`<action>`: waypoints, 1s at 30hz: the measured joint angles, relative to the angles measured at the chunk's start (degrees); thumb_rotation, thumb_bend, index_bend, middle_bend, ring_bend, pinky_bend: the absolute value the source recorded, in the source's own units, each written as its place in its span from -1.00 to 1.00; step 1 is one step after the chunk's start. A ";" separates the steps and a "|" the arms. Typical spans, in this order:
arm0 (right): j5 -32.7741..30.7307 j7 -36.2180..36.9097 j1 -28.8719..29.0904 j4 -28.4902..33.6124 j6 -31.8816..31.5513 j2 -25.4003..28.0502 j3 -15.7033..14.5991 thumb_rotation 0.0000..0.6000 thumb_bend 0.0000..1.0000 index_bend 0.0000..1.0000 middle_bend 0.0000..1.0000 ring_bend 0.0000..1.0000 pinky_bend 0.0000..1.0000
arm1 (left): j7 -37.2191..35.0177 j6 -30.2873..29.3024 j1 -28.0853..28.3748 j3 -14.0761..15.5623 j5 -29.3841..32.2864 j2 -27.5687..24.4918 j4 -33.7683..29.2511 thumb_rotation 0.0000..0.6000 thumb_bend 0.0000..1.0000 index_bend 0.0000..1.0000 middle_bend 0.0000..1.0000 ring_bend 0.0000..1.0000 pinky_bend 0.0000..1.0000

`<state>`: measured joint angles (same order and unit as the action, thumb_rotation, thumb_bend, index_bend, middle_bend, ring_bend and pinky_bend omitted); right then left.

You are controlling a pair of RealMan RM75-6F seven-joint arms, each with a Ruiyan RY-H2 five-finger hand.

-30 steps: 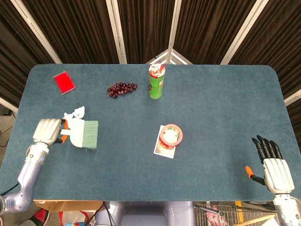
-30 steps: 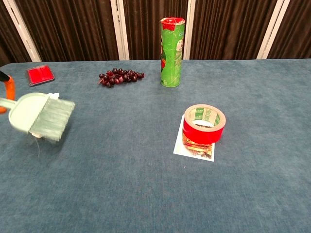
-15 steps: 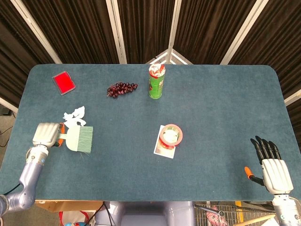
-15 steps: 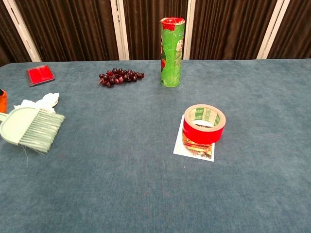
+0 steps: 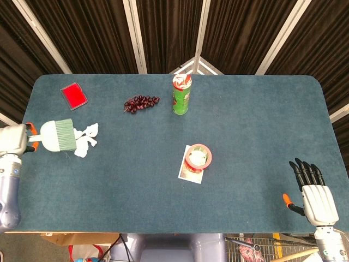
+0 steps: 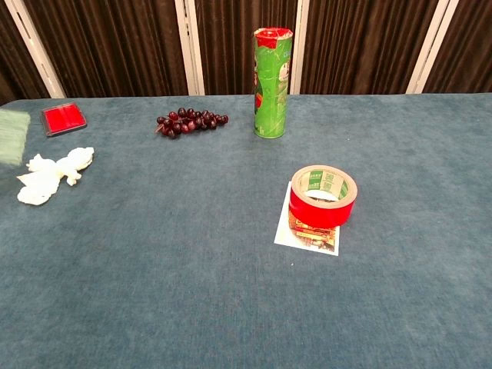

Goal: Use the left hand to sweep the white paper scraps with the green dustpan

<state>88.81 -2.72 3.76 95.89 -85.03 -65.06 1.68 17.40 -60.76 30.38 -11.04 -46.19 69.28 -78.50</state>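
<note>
left hand [image 5: 13, 140] holding green brush [image 5: 57, 135], beside paper scraps [image 5: 85, 140]

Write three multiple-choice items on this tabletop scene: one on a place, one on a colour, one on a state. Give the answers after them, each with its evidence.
1. Where do the white paper scraps lie?
A. Beside the brush bristles, at the table's left side
B. Under the red tape roll
C. Next to the right hand

2. What colour is the tall can?
A. Blue
B. Green with a red top
C. Yellow

3. What is the left hand doing?
A. Resting empty
B. Pressing the grapes
C. Holding the green brush

Answers: 1 A, the scraps lie near the raised bristles, far from the tape roll. 2 B, both views show a green body and red rim. 3 C, its fingers wrap the handle, while the right hand rests open with nothing in it.
</note>
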 measured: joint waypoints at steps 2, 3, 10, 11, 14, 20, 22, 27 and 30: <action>-0.05 -0.10 0.00 -0.08 -0.04 -0.10 0.04 1.00 -0.36 -1.00 -1.00 -1.00 -1.00 | -2.84 -0.93 -1.02 -0.63 -1.77 -1.88 -2.66 1.00 0.45 0.47 1.00 1.00 1.00; -0.12 -0.09 -0.02 -0.10 -0.07 -0.12 0.09 1.00 -0.36 -1.00 -1.00 -1.00 -1.00 | -4.01 -1.47 -1.51 -0.82 -2.79 -2.67 -4.02 1.00 0.44 0.47 1.00 1.00 1.00; -0.29 0.03 -0.03 -0.28 -0.08 -0.07 0.19 1.00 -0.36 -1.00 -1.00 -1.00 -1.00 | -10.13 -6.17 -6.14 0.61 -13.83 -7.67 -16.10 1.00 0.36 0.33 1.00 1.00 1.00; -0.20 0.00 -0.02 -0.29 -0.08 -0.07 0.18 1.00 -0.36 -1.00 -1.00 -1.00 -1.00 | -10.59 -6.78 -7.22 1.97 -16.37 -8.34 -18.80 1.00 0.34 0.31 1.00 1.00 1.00; 0.13 -0.21 0.01 -0.26 -0.15 -0.11 0.09 1.00 -0.36 -1.00 -1.00 -1.00 -1.00 | -10.63 -7.36 -8.97 5.19 -20.25 -8.94 -23.24 1.00 0.27 0.27 1.00 1.00 1.00; 0.26 -0.33 0.04 -0.18 -0.20 -0.23 0.08 1.00 -0.36 -1.00 -1.00 -1.00 -1.00 | -4.97 -6.73 -10.02 9.64 -23.25 -5.63 -26.25 1.00 -0.06 0.15 1.00 1.00 1.00; 0.21 -0.16 0.04 -0.22 -0.19 -0.20 0.12 1.00 -0.36 -1.00 -1.00 -1.00 -1.00 | -2.17 -6.60 -10.06 10.35 -23.45 -3.79 -26.49 1.00 -0.33 0.03 1.00 1.00 1.00; -0.05 0.55 0.05 -0.41 -0.09 0.00 0.20 1.00 -0.36 -1.00 -1.00 -1.00 -1.00 | 5.19 -6.88 -10.29 11.92 -22.96 1.69 -26.64 1.00 -0.89 -0.27 1.00 1.00 1.00; 0.01 0.97 0.05 -0.52 -0.13 0.14 0.23 1.00 -0.36 -1.00 -1.00 -1.00 -1.00 | 7.12 -6.93 -10.50 12.61 -21.76 2.25 -26.87 1.00 -0.99 -0.37 0.98 1.00 1.00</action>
<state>88.82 -1.75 3.81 95.36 -85.16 -64.92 1.91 24.52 -67.69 19.89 1.57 -67.95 71.53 -105.38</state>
